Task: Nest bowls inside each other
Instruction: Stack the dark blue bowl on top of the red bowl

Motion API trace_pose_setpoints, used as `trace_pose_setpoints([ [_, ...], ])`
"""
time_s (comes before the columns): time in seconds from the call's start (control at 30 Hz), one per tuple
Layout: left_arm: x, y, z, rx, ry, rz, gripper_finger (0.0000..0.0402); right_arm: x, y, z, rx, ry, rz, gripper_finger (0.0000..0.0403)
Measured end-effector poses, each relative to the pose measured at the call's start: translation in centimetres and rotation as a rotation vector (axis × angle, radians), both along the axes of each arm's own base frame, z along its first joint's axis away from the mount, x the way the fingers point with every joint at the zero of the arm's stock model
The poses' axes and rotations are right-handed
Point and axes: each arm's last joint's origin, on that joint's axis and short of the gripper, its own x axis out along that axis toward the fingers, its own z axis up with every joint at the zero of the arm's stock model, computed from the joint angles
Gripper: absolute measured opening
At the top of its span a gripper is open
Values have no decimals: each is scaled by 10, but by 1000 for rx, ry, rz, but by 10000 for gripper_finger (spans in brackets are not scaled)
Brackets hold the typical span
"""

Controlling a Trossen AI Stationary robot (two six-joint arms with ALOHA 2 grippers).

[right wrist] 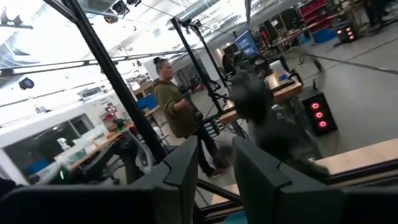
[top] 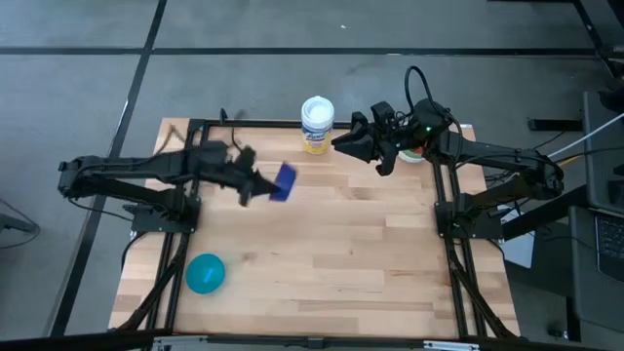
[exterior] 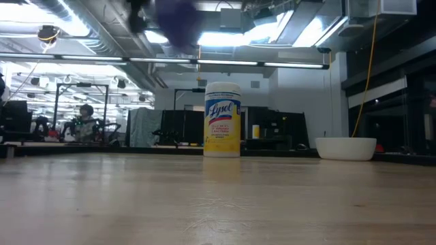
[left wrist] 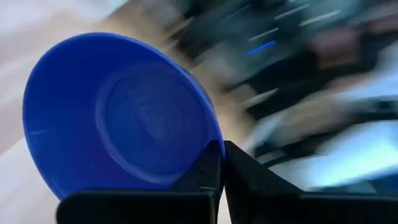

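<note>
My left gripper (top: pixel 265 187) is shut on a dark blue bowl (top: pixel 284 181) and holds it above the table's middle left; the bowl shows as a blur at the top of the low view (exterior: pixel 178 17). A teal bowl (top: pixel 205 273) rests on its base near the front left. A white bowl (exterior: pixel 345 148) stands on the table at the far right, mostly hidden under my right arm in the high view. My right gripper (top: pixel 343 142) hangs open and raised, near the white container (top: pixel 317 124), with nothing between its fingers (right wrist: pixel 186 168). My left gripper holds the blue bowl by its rim (left wrist: pixel 217 144), one finger (left wrist: pixel 208 171) on the inner wall and the other on the outside. The fingers come roughly level from the table's left. The bowl is lifted clear and tipped on its side, its hollow facing the wrist.
A tall white container with a yellow label (exterior: pixel 222 120) stands at the table's far edge, between the two grippers. Black frame rails run along the table's left and right sides (top: pixel 450 244). Bare wood lies across the middle and front right. A person stands in the room beyond (right wrist: pixel 174 109).
</note>
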Motion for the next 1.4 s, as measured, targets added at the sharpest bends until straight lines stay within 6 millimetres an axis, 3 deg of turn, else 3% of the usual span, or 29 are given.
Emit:
trace_pose_setpoints([
  [0.1,-4,5,40,33,-378,-129,2,-2,-4,0,-26,-1,42,111],
  [0.17,-7,7,53,41,-517,-189,2,-3,-6,0,-42,-7,64,119],
  [0.47,17,8,62,41,-794,-425,2,-9,-18,4,-118,-51,165,161],
  [0.63,42,11,85,95,-969,-584,2,-12,-22,7,-119,-73,197,175],
  [0.97,117,23,139,260,-1019,-841,2,-7,-18,14,-112,-191,284,165],
  [1.1,137,26,153,279,-1012,-914,2,-6,-14,17,-116,-232,347,159],
  [1.4,158,30,153,236,-983,-938,2,-13,-2,27,-152,-325,448,169],
])
